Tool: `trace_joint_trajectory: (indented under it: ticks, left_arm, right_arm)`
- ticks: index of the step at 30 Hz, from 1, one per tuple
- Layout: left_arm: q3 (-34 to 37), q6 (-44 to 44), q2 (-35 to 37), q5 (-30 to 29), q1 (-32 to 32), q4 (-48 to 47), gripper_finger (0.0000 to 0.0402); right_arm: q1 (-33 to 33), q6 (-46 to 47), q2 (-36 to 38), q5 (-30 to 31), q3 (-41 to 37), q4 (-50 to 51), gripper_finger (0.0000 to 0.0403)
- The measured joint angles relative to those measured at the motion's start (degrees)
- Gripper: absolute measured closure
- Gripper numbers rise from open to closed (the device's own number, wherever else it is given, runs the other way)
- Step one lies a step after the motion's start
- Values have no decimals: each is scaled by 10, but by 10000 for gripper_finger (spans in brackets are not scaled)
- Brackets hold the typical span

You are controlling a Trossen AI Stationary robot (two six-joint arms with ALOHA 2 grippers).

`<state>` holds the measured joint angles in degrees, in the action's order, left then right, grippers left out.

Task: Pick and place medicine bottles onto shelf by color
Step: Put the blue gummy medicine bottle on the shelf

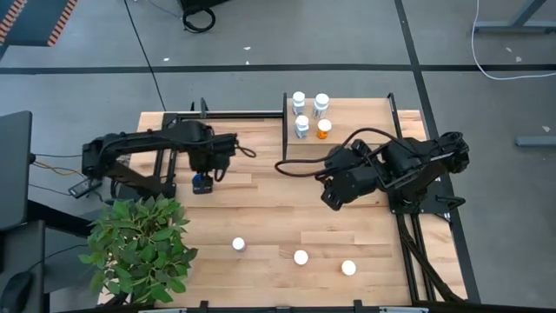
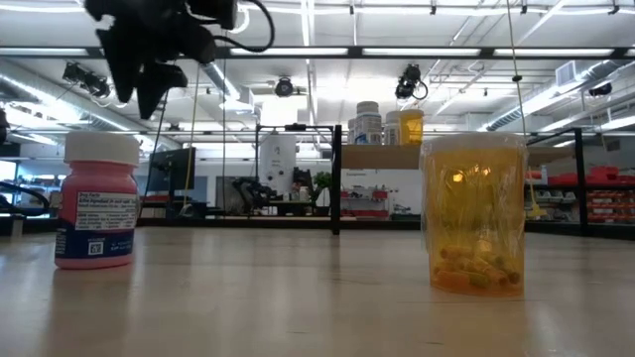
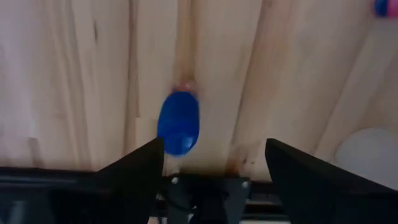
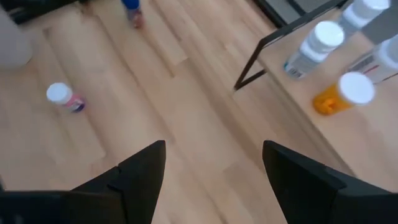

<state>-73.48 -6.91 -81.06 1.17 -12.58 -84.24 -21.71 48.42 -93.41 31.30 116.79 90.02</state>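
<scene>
A squat blue bottle point(image 1: 202, 183) stands upright on the table at the left. My left gripper point(image 3: 214, 152) hangs open above it, pointing down, with the blue cap point(image 3: 178, 122) just ahead of its fingers. The shelf point(image 1: 365, 117) at the far middle carries three white-capped clear bottles point(image 1: 301, 126) and an orange one point(image 1: 324, 129). My right gripper point(image 4: 214, 162) hovers open above the table in front of the shelf point(image 4: 348, 143). Three white-capped bottles point(image 1: 301, 257) stand near the front edge, among them a pink-purple one point(image 2: 96, 203) and an orange one point(image 2: 473, 213).
A green leafy plant point(image 1: 143, 248) fills the near left corner. Black rails point(image 1: 243, 114) run along the far edge, and the shelf's black upright point(image 1: 284, 126) stands at its left end. Bare tabletop point(image 1: 261, 209) lies between the two arms.
</scene>
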Motion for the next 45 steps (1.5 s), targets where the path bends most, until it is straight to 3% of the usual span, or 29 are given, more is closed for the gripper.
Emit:
trace_joint_trajectory:
  ticks: [11,14,18,32,37,45]
  left_arm:
    - [148,-44,56,-15,-3,77,108]
    - [186,-44,55,-51,-3,95,108]
    - [209,-42,55,-101,-3,120,108]
    - [283,-26,57,-93,-5,203,109]
    - [283,-14,57,-93,-4,221,131]
    - [273,5,57,-69,-4,247,203]
  right_arm:
    - [34,4,0,32,0,-1,127]
    - [36,18,0,32,0,-1,127]
    - [31,35,0,32,0,-2,127]
    - [32,67,0,47,0,-2,127]
    - [37,67,0,47,0,-2,127]
    - [59,60,0,45,0,-2,127]
